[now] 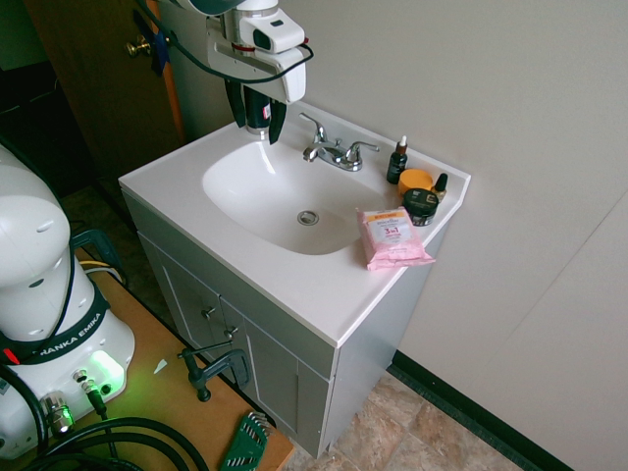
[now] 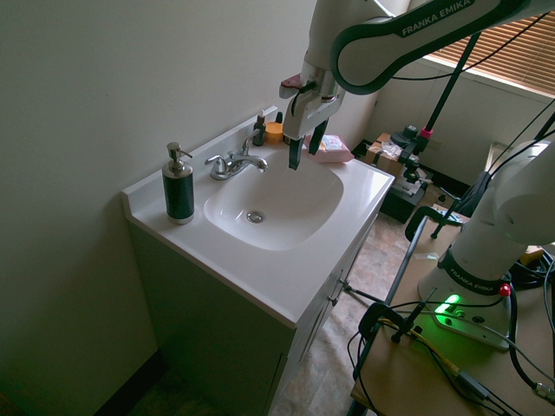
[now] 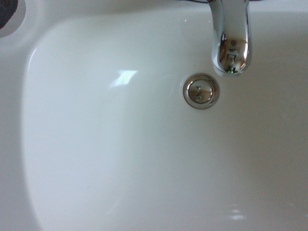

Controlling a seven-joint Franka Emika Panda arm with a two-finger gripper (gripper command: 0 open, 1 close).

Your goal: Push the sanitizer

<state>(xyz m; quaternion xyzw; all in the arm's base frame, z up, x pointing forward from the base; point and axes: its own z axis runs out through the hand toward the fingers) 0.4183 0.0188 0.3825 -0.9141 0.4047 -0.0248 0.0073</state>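
Nearest the wrist camera lay the glossy white sink basin (image 3: 120,159), with its round chrome drain (image 3: 200,91) and the tip of the chrome faucet spout (image 3: 231,48) in frame — only the bottle's edge in the top left corner of that view.

Gripper (image 2: 305,149) hung above the basin, pointing straight down, its 2 dark fingers spread apart and holding nothing.

Sanitizer (image 2: 179,185): a dark, near-black cylindrical pump bottle with a silver pump head and a pale band at the base. It stood upright on the white vanity counter (image 2: 286,286) at the back corner by the wall, beside the faucet and well apart from the gripper. In the first exterior view the arm partly hid it.

On the far side of the faucet sat a small dark dropper bottle (image 1: 397,162), a squat black jar, an orange jar and a pink pack of wipes (image 1: 391,236) — none of them the target.

Risks, as judged from here:
- Bottle is tall and narrow; a push high on the body or on the pump head would likely tip it rather than slide it.
- It stood close to the wall and the raised back edge, so a push toward the wall would jam it; a push toward the basin could drop it into the bowl.
- Faucet handles lay beside the bottle; a low sideways approach might clip them.
- Spread fingers could straddle the bottle and give no clean contact.
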